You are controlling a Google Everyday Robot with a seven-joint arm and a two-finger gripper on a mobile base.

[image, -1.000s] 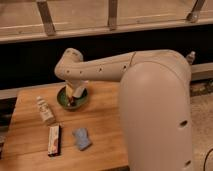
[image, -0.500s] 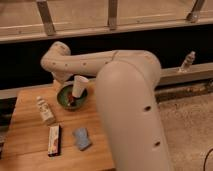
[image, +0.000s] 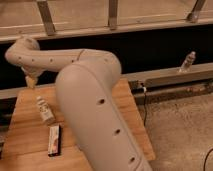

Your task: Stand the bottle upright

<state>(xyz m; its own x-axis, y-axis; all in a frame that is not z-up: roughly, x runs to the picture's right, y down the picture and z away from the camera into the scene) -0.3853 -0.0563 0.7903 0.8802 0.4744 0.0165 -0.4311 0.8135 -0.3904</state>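
The bottle [image: 45, 111], small and cream-white with a whitish cap, lies slanted on the wooden table [image: 22, 145] at the left, its cap pointing to the back left. My arm [image: 85, 95] sweeps across the middle of the view. The gripper [image: 33, 81] hangs at the far left over the table's back edge, a little behind and above the bottle and not touching it. Only its pale tip shows.
A flat red and white packet [image: 54, 140] lies in front of the bottle. A slim clear bottle [image: 187, 62] stands on the ledge at the right. A dark wall and railing run behind the table. The floor is at the right.
My arm has swung left and farther from the camera, now hiding the green bowl and the blue sponge. The gripper moved left, off the bowl. The bottle has not moved.
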